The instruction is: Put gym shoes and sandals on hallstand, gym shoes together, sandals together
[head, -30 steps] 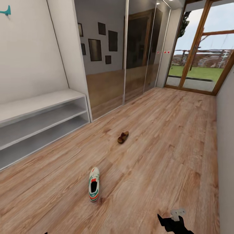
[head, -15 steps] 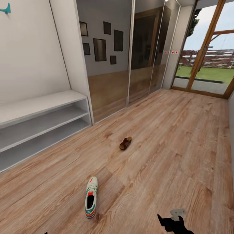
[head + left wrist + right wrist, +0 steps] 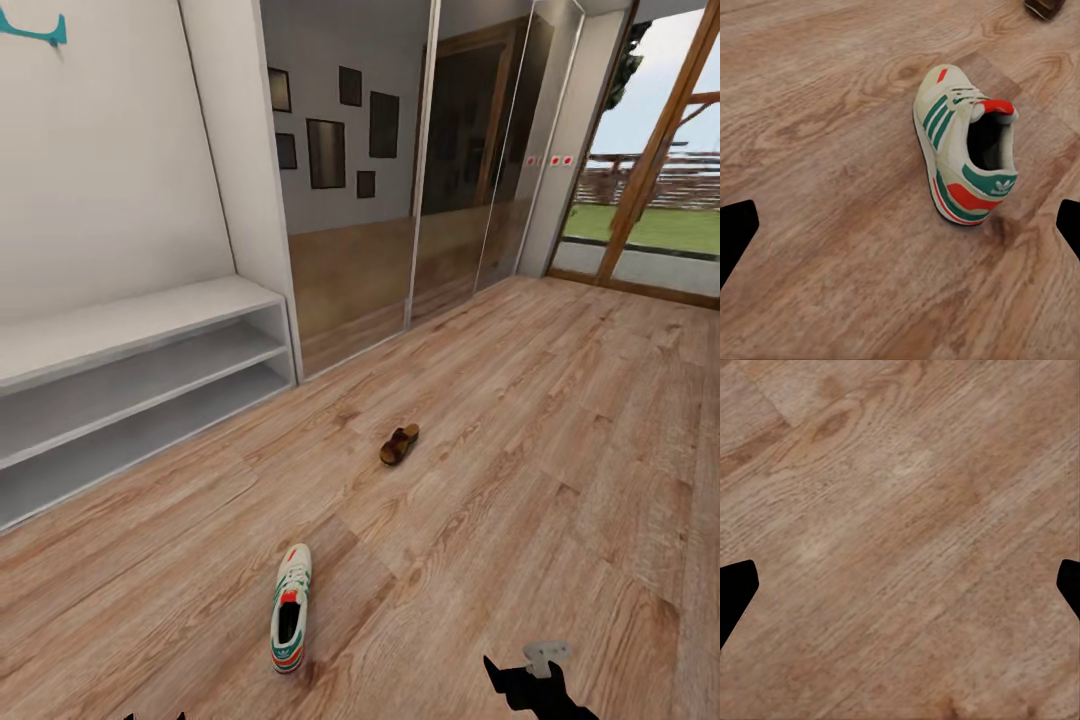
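Nearest, the black right gripper (image 3: pixel 535 682) hangs spread and empty over light brown wood-grain plank floor (image 3: pixel 520 450); the left gripper (image 3: pixel 900 225), spread too, holds nothing, the off-white green-striped sneaker (image 3: pixel 964 142) lying just ahead; farther off lies a small brown leather sandal (image 3: pixel 399 444); the pale grey shoe rack (image 3: pixel 130 380) stands leftward.

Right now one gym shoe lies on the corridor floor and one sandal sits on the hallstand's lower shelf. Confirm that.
Not quite. The gym shoe lies on the corridor floor, but the head view shows the sandal there too, not on the hallstand.
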### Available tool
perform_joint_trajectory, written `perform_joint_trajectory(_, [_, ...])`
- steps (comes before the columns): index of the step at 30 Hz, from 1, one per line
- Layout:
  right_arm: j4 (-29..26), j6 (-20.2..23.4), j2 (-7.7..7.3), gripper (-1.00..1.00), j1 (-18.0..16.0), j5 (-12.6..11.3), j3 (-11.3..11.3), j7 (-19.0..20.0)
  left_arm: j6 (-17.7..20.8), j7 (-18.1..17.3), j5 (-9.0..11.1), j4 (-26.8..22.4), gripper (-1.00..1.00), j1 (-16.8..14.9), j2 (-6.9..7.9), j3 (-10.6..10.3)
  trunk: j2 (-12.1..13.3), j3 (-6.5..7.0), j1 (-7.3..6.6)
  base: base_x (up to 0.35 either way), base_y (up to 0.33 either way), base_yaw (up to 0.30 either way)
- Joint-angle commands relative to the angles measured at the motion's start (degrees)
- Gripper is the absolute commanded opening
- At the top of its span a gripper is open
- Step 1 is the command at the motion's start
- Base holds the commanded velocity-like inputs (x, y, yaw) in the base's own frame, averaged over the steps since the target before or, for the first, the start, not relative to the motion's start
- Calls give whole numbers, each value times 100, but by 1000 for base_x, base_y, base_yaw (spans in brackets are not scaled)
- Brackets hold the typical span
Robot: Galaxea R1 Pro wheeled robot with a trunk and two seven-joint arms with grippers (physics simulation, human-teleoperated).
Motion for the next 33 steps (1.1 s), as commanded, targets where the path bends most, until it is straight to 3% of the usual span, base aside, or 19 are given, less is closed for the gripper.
perform_joint_trajectory(1, [-421,4,11,100,-4,-54,43,22,39,693,-32,-54,100,-72,-177,-161,-2,-5,-1,1,0,6])
perform_joint_trajectory(3, [-736,32,8,100,-4,-49,42,14,82,965,-83,-82,100,-174,-290,-293,-2,-5,-1,1,0,4])
perform_joint_trajectory(5, [-1469,215,3,100,-4,-45,39,0,318,1518,-247,-111,100,-519,-474,-599,-2,-5,-1,0,0,2])
perform_joint_trajectory(7, [-1833,423,2,100,-4,-45,35,-4,511,1812,-356,-115,100,-701,-528,-760,-2,-5,-1,0,0,1])
perform_joint_trajectory(8, [-2536,1084,-3,100,-4,-48,21,-14,979,2430,-556,-111,100,-1041,-609,-1067,-2,-5,-1,0,0,0])
perform_joint_trajectory(12, [-3165,1839,-6,100,-7,-55,7,-48,1383,2962,-660,-91,100,-1334,-696,-1318,-2,-5,-1,0,0,0])
perform_joint_trajectory(13, [-3608,2321,-4,100,-15,-57,2,-87,1580,3223,-696,-72,100,-1511,-740,-1449,-2,-5,-1,0,0,0])
perform_joint_trajectory(17, [-4272,2802,-1,100,-32,-63,-1,-275,1735,3453,-728,-45,100,-1680,-774,-1568,-2,-5,-1,0,0,0])
perform_joint_trajectory(22, [-4610,2961,-17,100,-38,-62,5,-391,1727,3524,-762,224,100,-1715,-741,-1720,-2,-5,-1,0,0,0])
perform_joint_trajectory(33, [-4639,2983,-61,100,-39,-52,3,-400,1686,3499,-768,325,100,-1659,-699,-1750,-2,-5,-1,0,0,0])
